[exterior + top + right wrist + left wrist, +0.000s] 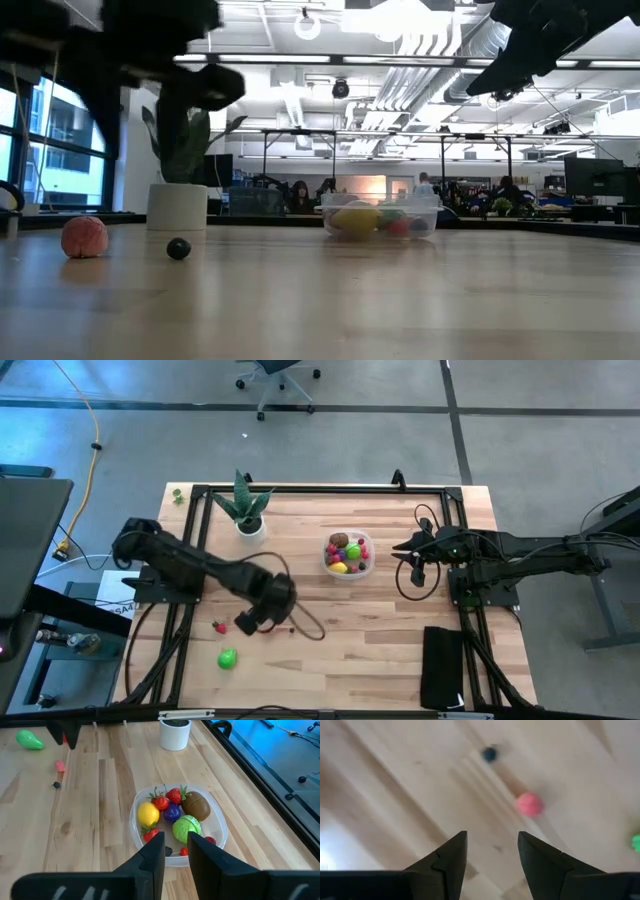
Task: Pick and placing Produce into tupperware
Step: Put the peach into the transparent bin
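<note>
The clear round plastic tupperware point(348, 554) was seen mid-table, filled with toy produce. A red strawberry point(219, 627), a tiny dark berry point(489, 753) and a green pear-shaped piece point(228, 658) lay loose. The left gripper point(491, 851) hung above them, fingers apart and empty. The right gripper point(175, 851), narrowly parted, hovered beside the tupperware.

Two dark jointed arms trailing black cables.
</note>
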